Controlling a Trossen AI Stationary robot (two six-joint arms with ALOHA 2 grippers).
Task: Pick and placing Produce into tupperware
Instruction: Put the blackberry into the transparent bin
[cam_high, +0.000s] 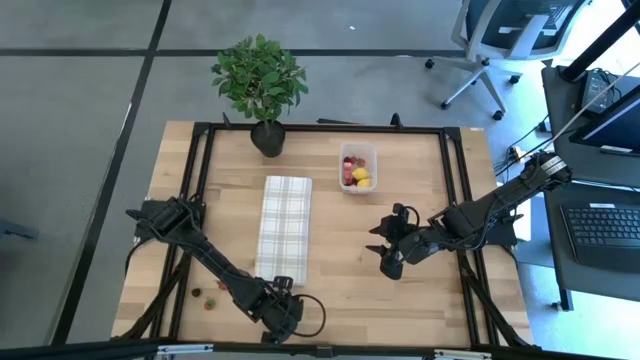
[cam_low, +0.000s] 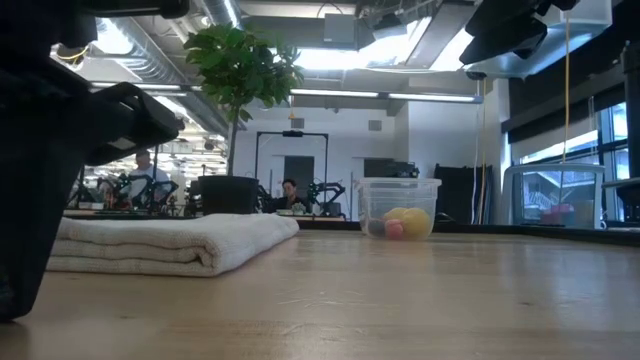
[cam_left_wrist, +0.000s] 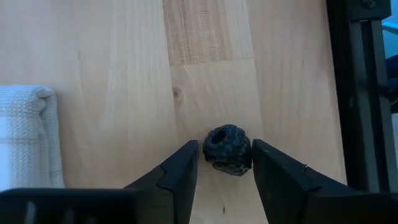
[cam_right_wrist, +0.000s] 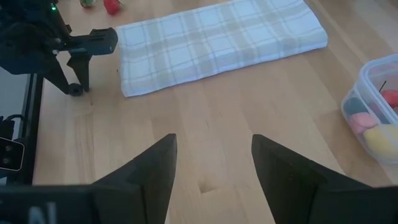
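A small dark berry (cam_left_wrist: 228, 149) of the produce lies on the wooden table near its front edge, with my left gripper (cam_left_wrist: 225, 158) closing on it, just off the near end of the checked cloth (cam_high: 284, 228). A few more red and green pieces (cam_high: 208, 295) lie at the front left. The clear tupperware (cam_high: 357, 166) stands at the far middle with red, pink and yellow pieces inside. My right gripper (cam_right_wrist: 214, 155) hangs open above bare table right of the cloth, with nothing between its fingers. My left gripper is closing on the dark berry from its two opposite sides (cam_left_wrist: 247, 155) with its fingertips (cam_left_wrist: 264, 163). The fingers come slanting down from above. The berry sits with its underside on the table.
A leafy potted plant (cam_high: 260, 80) stands at the far edge, left of the tupperware. The folded cloth (cam_right_wrist: 217, 40) runs near to far down the table's middle. A black frame rail (cam_left_wrist: 360, 93) runs close beside the berry. Bare wood lies between the cloth and the tupperware.
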